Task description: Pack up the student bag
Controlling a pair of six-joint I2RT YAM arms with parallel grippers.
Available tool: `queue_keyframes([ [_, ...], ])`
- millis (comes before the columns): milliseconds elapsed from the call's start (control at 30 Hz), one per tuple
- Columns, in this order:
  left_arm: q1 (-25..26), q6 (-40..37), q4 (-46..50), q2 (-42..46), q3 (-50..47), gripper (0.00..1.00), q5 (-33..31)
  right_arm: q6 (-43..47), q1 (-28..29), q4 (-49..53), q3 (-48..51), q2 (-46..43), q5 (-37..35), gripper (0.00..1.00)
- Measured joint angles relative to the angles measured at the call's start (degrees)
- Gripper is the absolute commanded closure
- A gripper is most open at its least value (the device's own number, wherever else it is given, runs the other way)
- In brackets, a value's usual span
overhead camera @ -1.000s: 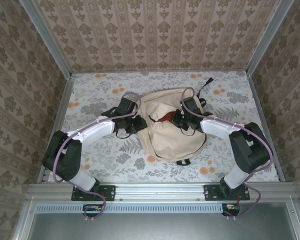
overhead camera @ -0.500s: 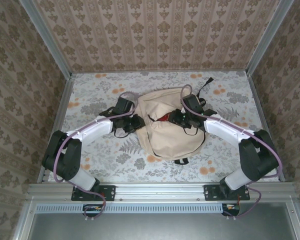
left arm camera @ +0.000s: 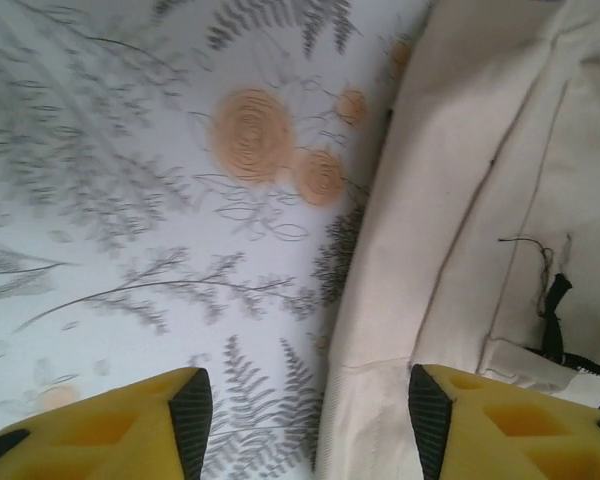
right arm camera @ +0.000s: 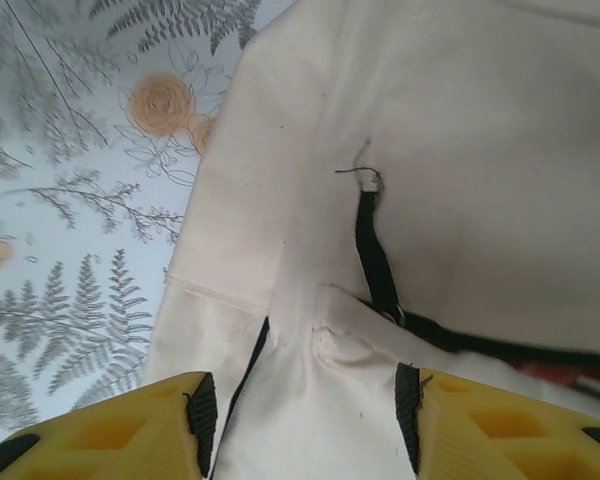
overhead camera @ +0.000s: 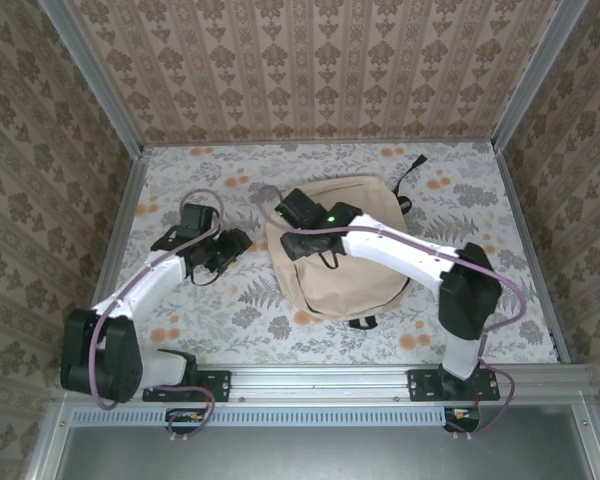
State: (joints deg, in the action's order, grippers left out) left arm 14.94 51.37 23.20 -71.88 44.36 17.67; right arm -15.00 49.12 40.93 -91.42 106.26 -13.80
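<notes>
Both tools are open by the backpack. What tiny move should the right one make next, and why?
Probably lower the right tool and close it on the black strap of the student bag. Its jaws stand open over the beige fabric, holding nothing, with that strap right ahead of them. The left tool hovers open beside the bag's edge, so it is less well placed.

The left arm (overhead camera: 145,285) rises from its near-left base and reaches far and rightward. The left gripper (overhead camera: 225,250) points down, its yellow fingers (left arm camera: 100,430) spread apart and gripping nothing. The right arm (overhead camera: 410,255) stretches leftward across the middle, and the right gripper (overhead camera: 295,242) likewise has its jaws parted.
</notes>
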Motion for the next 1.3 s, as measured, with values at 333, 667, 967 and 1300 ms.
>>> queue_keyframes([
  [333, -4.17, -0.35, 4.55, 5.99, -3.28, 0.15, -1.57, 5.42, 0.39, 3.69, -9.90, 12.57, -7.30, 0.59],
  [667, -4.17, -1.27, 4.68, 6.51, -3.32, 0.02, -1.95, 5.68, 0.39, 4.15, -10.99, 17.18, -15.63, 0.63],
  [967, -4.17, -1.27, 4.66, 6.73, -3.54, 0.01, -1.77, 5.79, 0.39, 4.13, -11.06, 17.75, -19.06, 0.83],
  [1300, -3.93, -1.29, 2.93, 6.73, -3.96, 0.11, 0.81, 4.61, 0.39, 3.43, -10.08, 13.99, -18.32, 0.99],
])
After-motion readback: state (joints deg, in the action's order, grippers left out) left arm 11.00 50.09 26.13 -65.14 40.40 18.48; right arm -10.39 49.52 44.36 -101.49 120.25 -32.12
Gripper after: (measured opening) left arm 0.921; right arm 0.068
